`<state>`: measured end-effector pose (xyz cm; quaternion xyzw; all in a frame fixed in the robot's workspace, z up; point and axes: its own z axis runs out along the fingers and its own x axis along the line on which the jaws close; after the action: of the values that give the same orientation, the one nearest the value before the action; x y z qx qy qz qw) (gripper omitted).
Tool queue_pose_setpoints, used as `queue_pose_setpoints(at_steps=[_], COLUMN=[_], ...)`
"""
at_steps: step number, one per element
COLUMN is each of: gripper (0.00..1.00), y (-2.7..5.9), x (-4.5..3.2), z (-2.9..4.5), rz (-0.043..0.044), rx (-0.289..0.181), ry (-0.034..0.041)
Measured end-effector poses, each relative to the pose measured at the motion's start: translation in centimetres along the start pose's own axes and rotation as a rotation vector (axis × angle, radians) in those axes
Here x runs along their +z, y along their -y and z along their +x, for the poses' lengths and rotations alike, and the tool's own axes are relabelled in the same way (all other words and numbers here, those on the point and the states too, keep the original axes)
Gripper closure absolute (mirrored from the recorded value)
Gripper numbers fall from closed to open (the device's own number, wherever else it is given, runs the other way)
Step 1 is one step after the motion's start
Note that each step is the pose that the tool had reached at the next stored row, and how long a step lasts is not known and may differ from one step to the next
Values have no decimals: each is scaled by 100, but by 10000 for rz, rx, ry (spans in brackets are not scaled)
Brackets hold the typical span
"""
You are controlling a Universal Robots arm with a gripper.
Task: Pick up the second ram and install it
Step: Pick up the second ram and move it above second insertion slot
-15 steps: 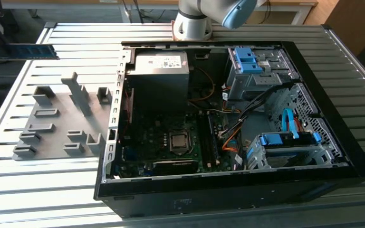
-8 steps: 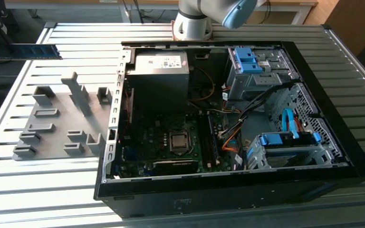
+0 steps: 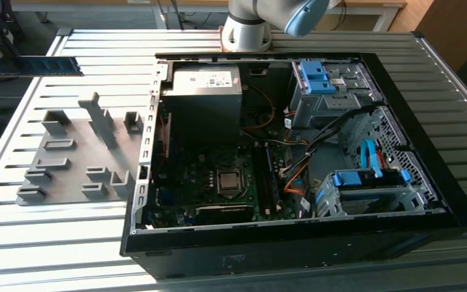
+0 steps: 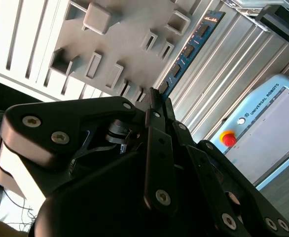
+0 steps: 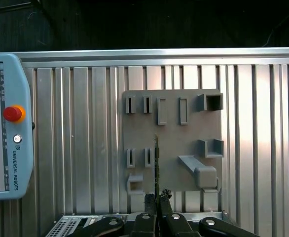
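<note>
The gripper has its jaws closed on the second ram, at the exterior view's upper left, above the gray holder plate.

Barely any print to go on here
Maker's lettering runs along the pale blue pendant near its red button. Marks on the second ram and the power supply sticker are too small to read.

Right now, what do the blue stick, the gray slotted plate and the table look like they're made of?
Blue stick: circuit board, matte blue with a row of dark chips. Gray slotted plate: probably plastic, judging by its even, dull gray and blocky moulded shapes. Table: metal, likely aluminium, ribbed in long slats with a pale silver sheen.
</note>
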<state>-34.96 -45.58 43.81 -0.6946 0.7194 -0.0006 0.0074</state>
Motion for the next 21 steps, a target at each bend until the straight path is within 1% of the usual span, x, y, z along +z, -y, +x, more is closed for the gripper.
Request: queue_pose_setpoints(at_steps=[7, 21], gripper=[86, 86], y=[42, 174], x=[0, 2], z=[-1, -6], rz=[-2, -12], rx=[0, -1], ry=[-1, -1])
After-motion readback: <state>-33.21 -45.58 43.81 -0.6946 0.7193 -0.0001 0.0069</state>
